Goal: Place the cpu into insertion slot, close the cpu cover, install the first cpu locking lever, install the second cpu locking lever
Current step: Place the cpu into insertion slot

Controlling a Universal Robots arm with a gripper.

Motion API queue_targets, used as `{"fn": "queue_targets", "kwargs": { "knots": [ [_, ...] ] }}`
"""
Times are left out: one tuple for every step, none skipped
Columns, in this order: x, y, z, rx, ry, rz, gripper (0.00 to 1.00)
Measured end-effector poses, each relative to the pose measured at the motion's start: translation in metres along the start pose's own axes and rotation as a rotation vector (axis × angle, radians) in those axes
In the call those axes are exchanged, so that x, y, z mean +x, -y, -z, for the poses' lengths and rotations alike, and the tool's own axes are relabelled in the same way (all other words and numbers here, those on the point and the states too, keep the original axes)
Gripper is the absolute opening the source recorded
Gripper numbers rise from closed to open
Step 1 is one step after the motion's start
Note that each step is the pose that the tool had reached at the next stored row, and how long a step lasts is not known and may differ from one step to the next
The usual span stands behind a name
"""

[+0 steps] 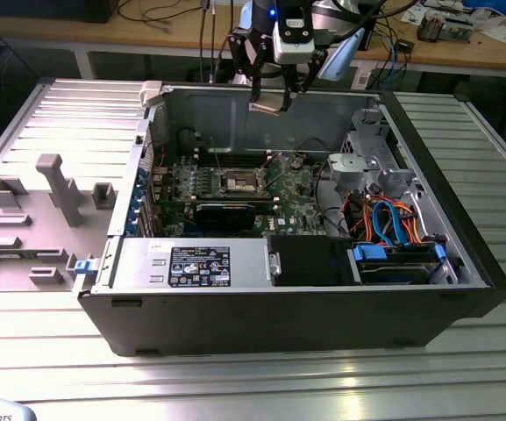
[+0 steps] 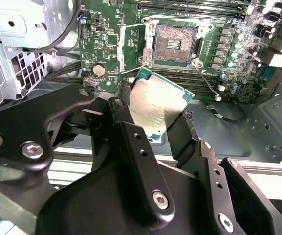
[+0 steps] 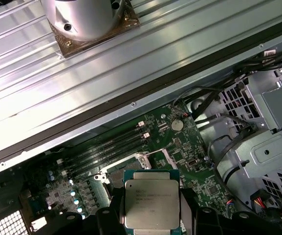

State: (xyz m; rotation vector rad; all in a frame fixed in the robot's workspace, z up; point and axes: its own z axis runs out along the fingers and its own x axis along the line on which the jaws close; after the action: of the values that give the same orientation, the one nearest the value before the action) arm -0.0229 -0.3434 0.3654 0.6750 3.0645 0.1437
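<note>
Cpu (image 1: pixel 268 108) pinched in the gripper (image 1: pixel 270 102) above the computer case (image 1: pixel 235 324).
The fingers (image 2: pixel 126 105) were clamped on opposite edges of the chip, hiding them, and it hung tilted, well apart from the bare insertion slot (image 1: pixel 239 182) on the green board (image 1: pixel 301 197) below. Its metal top carried faint print, too small to read, as was the white lettering on a black label (image 1: pixel 199 266) by the case's front wall.

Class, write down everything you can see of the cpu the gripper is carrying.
The cpu is a small flat square chip: a silver-grey metal top with faint print on a thin green board. It is pinched at two opposite edges between the black fingers of the gripper, touching nothing else. In the exterior view it hangs tilted above the open computer case, apart from the uncovered insertion slot.
</note>
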Motion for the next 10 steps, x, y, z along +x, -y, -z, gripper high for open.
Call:
{"fn": "queue_targets", "kwargs": {
  "knots": [
    [0.0000, 0.0000, 0.0000, 0.0000, 0.0000, 0.000, 0.54],
    [0.0000, 0.0000, 0.0000, 0.0000, 0.0000, 0.000, 0.54],
    [0.0000, 0.0000, 0.0000, 0.0000, 0.0000, 0.000, 0.54],
    [0.0000, 0.0000, 0.0000, 0.0000, 0.0000, 0.000, 0.54],
    [0.0000, 0.0000, 0.0000, 0.0000, 0.0000, 0.000, 0.54],
    [0.0000, 0.0000, 0.0000, 0.0000, 0.0000, 0.000, 0.54],
    [0.0000, 0.0000, 0.0000, 0.0000, -0.0001, 0.000, 0.54],
    [0.0000, 0.0000, 0.0000, 0.0000, 0.0000, 0.000, 0.54],
    [0.0000, 0.0000, 0.0000, 0.0000, 0.0000, 0.000, 0.54],
    [0.0000, 0.0000, 0.0000, 0.0000, 0.0001, -0.001, 0.54]
  ]
}}
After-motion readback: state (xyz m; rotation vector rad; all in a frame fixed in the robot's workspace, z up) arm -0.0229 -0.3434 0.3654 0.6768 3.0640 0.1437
